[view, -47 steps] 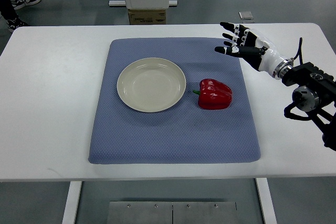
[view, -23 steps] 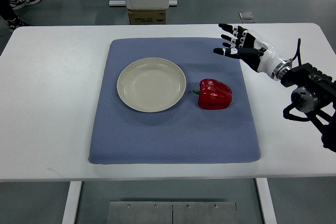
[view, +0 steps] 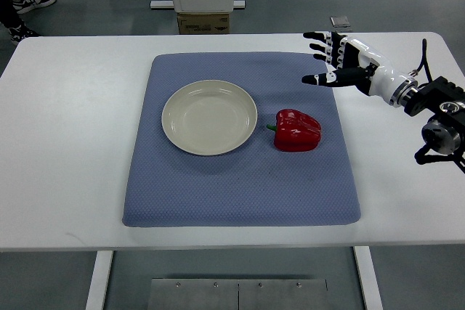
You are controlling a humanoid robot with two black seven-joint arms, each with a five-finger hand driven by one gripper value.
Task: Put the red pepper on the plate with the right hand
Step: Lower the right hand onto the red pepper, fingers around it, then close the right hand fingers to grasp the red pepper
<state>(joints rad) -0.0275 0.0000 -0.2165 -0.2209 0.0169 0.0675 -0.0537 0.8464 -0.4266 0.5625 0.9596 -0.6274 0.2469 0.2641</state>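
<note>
Your right hand (view: 341, 63) hovers empty, fingers spread. The red pepper (view: 296, 130) sits just right of the plate (view: 209, 117), below-left of those fingers, stem toward the plate. Left arm unseen.

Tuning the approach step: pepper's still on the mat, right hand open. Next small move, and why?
Probably bring the right hand toward the robot and slightly left, until it is over the pepper, then lower. The hand is open and empty above the mat's far right corner, clear of the pepper. The pepper lies on the mat just right of the empty plate, untouched.
</note>
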